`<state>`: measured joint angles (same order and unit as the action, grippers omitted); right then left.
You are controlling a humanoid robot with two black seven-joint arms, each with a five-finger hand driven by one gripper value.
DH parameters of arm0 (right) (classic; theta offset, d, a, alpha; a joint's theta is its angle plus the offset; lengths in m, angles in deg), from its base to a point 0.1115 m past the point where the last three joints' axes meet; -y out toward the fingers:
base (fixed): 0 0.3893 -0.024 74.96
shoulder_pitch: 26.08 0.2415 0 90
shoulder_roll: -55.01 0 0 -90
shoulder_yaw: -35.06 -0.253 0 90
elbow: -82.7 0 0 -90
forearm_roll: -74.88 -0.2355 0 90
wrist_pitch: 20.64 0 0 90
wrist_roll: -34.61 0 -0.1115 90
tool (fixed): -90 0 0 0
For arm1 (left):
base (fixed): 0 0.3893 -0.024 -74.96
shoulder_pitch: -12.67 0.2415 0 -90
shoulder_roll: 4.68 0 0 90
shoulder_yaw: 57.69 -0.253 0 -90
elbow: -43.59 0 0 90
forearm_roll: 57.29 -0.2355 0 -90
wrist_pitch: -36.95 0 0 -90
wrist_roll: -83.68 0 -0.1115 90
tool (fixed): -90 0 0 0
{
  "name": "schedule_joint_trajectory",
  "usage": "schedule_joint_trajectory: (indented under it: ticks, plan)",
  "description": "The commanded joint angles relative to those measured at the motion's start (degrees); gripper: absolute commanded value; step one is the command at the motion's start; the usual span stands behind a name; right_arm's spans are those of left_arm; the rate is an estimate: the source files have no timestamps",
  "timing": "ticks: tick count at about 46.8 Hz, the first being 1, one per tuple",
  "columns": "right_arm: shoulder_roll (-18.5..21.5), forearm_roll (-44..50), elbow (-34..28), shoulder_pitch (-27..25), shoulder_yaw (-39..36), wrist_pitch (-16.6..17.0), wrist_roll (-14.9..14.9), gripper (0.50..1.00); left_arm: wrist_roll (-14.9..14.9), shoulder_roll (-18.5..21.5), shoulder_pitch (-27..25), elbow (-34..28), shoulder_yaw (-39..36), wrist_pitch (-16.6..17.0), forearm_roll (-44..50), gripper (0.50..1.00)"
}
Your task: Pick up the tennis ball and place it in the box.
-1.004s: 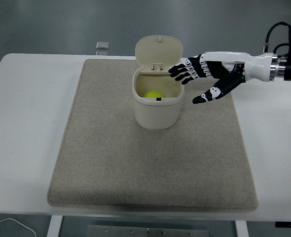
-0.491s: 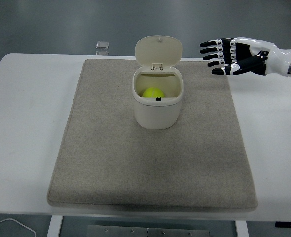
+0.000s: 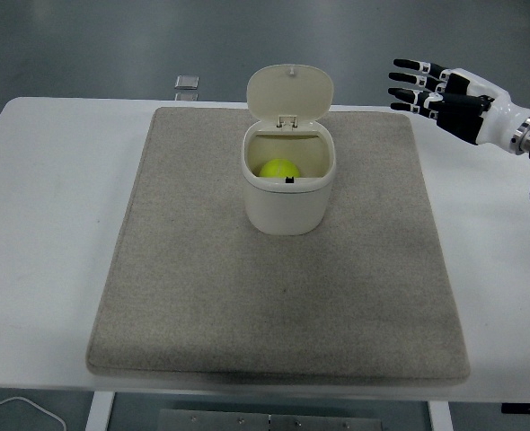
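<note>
Since the white table (image 3: 58, 180) fills most of my view, I start there: it carries a beige mat (image 3: 274, 296) that covers its middle, and on the mat, a little toward twelve o'clock from its centre, stands the cream box (image 3: 287, 193) with its hinged lid (image 3: 290, 90) tipped up and back. Inside the box, against the wall at its six o'clock side, I see the tennis ball (image 3: 279, 168), so the ball is already where the task wants it. What has changed over the last second is the right hand (image 3: 445, 94): it was reaching in just beside the box rim, and it has since pulled away toward two o'clock, off the mat's corner and well apart from the box. I read that as the drop being done and the arm retreating. The hand now hangs above the table near the picture's right edge, released, its fingers (image 3: 413, 85) straight and spread, pointing toward nine o'clock, holding nothing. A small grey object (image 3: 186, 83) shows beyond the table's far edge at eleven o'clock.
</note>
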<state>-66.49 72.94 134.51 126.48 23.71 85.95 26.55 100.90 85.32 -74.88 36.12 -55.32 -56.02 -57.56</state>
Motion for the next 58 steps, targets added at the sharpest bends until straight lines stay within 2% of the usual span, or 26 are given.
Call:
schedule_joint_trajectory:
  ticks: [1,12,18,25,32,35,39,58]
  plan:
    - [1.0,-2.1,-0.7,-0.5,0.0,-1.7,0.2,0.893,0.0,0.0,0.0,0.0,0.0,0.0,0.0,0.992]
    - [4.3,-8.3,-5.0,-0.9,-0.1,-2.3,0.4,0.893,0.0,0.0,0.0,0.0,0.0,0.0,0.0,0.992]
    - [5.8,-11.8,-7.5,-0.9,-1.7,-2.2,2.7,0.893,0.0,0.0,0.0,0.0,0.0,0.1,0.0,0.992]
    - [8.1,-15.2,-10.6,-0.9,-4.4,-4.0,4.8,0.893,0.0,0.0,0.0,0.0,0.0,0.0,0.0,0.992]
    - [9.0,-15.0,-11.7,-0.9,-4.8,-6.9,4.6,0.895,0.0,0.0,0.0,0.0,0.0,0.1,0.0,0.992]
    - [9.1,-14.3,-11.7,-0.9,-4.7,-7.5,3.8,0.93,0.0,0.0,0.0,0.0,0.0,0.0,0.0,0.992]
    - [9.1,-14.2,-11.7,-1.0,-4.7,-8.7,3.0,0.932,0.0,0.0,0.0,0.0,0.0,0.1,0.0,0.992]
    - [9.0,-14.1,-11.4,-1.7,-4.8,-7.8,2.8,0.932,0.0,0.0,0.0,0.0,0.0,0.1,0.0,0.992]
